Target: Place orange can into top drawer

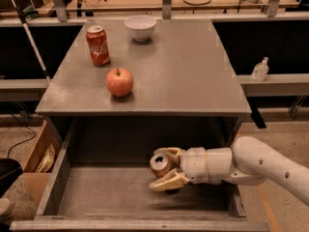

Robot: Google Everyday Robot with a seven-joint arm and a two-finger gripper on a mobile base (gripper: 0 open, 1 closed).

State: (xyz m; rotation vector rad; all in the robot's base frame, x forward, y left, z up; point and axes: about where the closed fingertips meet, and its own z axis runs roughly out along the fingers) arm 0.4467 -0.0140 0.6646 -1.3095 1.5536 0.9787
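Lettering on the red can (pixel 98 45) reads Coca-Cola; it stands on the surface (pixel 188 76) behind an apple (pixel 119 81). Inside the open top drawer (pixel 106 190), right of centre, the claw (pixel 163 168) has let go of the orange can (pixel 161 163) between its fingers. The can is tipped well off upright, its silver top facing the camera.

Orange can (pixel 161 162), silver top showing, released by end effector (pixel 164 170) inside open grey top drawer (pixel 104 191)

Looks down from high before flat grey metal cabinet top (pixel 193 71), fairly near; pale two-finger gripper (pixel 162 169), releasing golden-orange can (pixel 159 162), below its front edge.
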